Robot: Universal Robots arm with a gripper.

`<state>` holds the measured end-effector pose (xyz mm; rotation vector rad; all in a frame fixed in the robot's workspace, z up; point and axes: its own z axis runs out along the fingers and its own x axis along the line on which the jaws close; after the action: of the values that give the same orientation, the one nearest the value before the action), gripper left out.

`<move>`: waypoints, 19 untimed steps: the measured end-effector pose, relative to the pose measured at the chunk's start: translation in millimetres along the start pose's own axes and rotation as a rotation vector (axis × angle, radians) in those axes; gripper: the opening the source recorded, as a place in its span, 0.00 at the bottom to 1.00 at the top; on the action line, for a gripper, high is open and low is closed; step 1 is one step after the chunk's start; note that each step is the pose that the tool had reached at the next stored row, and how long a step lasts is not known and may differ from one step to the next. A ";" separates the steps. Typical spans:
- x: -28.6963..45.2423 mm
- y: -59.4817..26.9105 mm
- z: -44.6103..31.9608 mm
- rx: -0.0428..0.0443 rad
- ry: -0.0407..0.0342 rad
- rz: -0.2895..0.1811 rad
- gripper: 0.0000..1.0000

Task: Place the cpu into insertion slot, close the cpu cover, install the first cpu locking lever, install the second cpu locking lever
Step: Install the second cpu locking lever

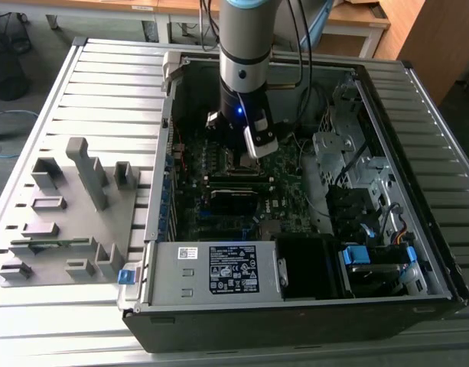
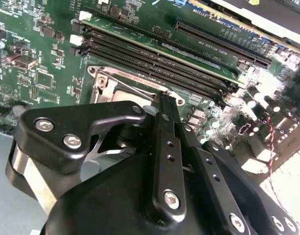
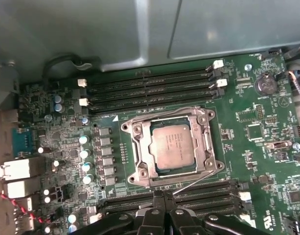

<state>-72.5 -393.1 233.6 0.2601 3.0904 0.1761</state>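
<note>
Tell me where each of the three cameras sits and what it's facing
Exterior view: off the arm, above, looking down into the open computer case; the arm descends inside.
First wrist view: on the arm, facing straight down at the cpu under the cpu cover; the hand shows.
Second wrist view: on the arm, looking obliquely along the hand at the motherboard.
Both wrist views share the socket and memory slots.

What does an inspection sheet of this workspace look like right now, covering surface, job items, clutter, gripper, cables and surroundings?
Surface: grey slatted metal table carrying an open black computer case.
Job's things: small square silver-grey cpu seated in the socket; thin silvery metal cpu cover closed around it.
Clutter: grey fixture blocks at the exterior view's left.
Gripper: black gripper shut, beside the socket's edge.
Cables: red-black twisted wires.
Surroundings: wooden desks.
</note>
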 end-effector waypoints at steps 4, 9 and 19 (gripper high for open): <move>2.0 -1.0 7.3 0.0037 -0.0007 0.000 0.10; 6.3 -2.8 16.2 0.0072 -0.0013 0.000 0.10; 17.5 -5.9 26.4 0.0077 -0.0013 0.000 0.10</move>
<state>-89.5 -393.0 206.3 0.2600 3.0904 0.1640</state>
